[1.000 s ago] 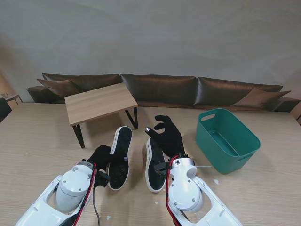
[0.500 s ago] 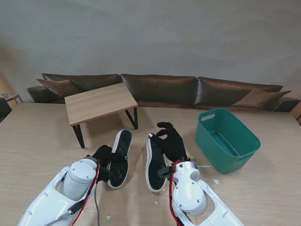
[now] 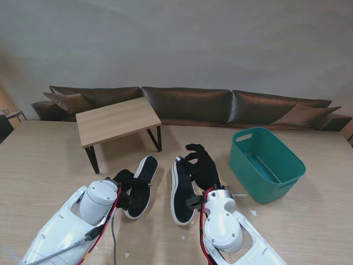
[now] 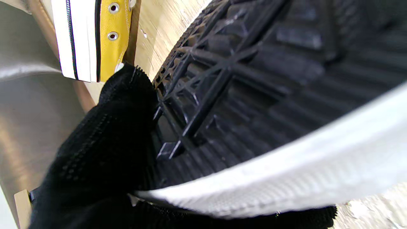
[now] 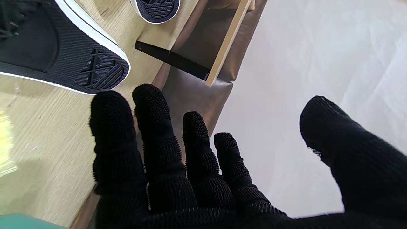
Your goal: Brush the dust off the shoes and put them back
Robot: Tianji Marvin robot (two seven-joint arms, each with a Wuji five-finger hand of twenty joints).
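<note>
Two sneakers lie sole up on the wooden floor-like table top. The left shoe (image 3: 141,190) has a black ribbed sole (image 4: 254,95) with a white rim, and my left hand (image 3: 123,183) is shut on its side near the heel, the gloved fingers (image 4: 105,143) pressed against the sole. The right shoe (image 3: 181,194) rests untouched, with its yellow upper (image 4: 109,35) showing in the left wrist view and its sole (image 5: 63,54) in the right wrist view. My right hand (image 3: 202,163) hovers open just right of that shoe's toe, fingers (image 5: 159,140) spread, holding nothing. The yellow bristles of a brush are visible at the left edge of the right wrist view.
A green plastic basin (image 3: 267,163) stands to the right of my right hand. A small wooden side table (image 3: 116,118) with black legs is farther away on the left, and a brown sofa (image 3: 187,105) runs along the back. White specks (image 3: 252,212) lie near the basin.
My left hand has shifted right and farther from me with the left shoe, swinging its toe to the right. The right hand has moved only slightly, lower and to the right.
</note>
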